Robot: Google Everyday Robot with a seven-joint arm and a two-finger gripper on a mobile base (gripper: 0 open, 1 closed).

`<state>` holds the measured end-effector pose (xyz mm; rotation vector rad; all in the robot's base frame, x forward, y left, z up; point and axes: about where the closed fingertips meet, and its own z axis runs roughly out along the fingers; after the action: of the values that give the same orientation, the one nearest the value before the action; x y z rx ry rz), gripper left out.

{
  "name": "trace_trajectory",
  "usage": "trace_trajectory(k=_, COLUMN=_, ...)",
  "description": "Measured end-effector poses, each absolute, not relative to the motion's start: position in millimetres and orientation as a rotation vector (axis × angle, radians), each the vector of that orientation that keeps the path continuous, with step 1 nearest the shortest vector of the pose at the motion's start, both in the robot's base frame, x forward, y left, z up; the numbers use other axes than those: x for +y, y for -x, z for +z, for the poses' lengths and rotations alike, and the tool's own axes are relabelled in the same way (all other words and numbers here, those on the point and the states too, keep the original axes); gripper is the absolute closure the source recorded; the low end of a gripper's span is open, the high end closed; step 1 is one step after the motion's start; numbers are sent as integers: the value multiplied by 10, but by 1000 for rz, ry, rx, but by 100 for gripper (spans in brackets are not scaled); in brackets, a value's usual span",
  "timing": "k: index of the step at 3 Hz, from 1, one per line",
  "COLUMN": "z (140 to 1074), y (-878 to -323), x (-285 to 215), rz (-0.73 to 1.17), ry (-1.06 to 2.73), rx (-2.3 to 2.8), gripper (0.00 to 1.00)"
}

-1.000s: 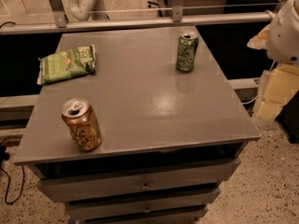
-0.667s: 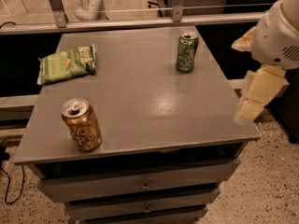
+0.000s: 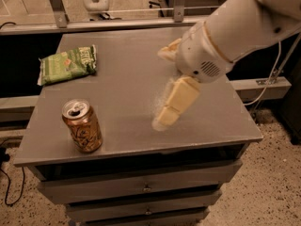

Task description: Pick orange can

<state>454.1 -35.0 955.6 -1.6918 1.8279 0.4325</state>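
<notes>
tool [image 3: 161, 88] swung in over table [image 3: 127, 69], fingers [image 3: 178, 100] spread, empty; orange can [image 3: 82, 126] upright, brown-swirled.

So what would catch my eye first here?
The big white arm reaching in from the upper right, its open gripper hanging over the middle of the grey table. Next, the orange can, upright near the table's front left corner and well apart from the gripper, and a green snack bag at the back left.

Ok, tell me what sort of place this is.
Probably a lab or workshop: grey metal drawer cabinet on speckled floor, bare metal rail behind, and the cream gripper hovering over the cabinet top.
</notes>
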Motion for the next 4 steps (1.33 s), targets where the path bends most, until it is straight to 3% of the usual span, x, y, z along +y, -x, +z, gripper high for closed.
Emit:
trace_trajectory(k=2, z=9164, y=-4358, x=888, rz=770, ry=1580, rx=1631, gripper=0)
trace_trajectory(k=3, z=9010, y=-4325, x=1126, rz=857, ry=1528, rx=1610, gripper=0)
trace_trajectory(k=4, z=8888, y=-4286, x=1310, rz=921, ry=1481, rx=1596, gripper=18)
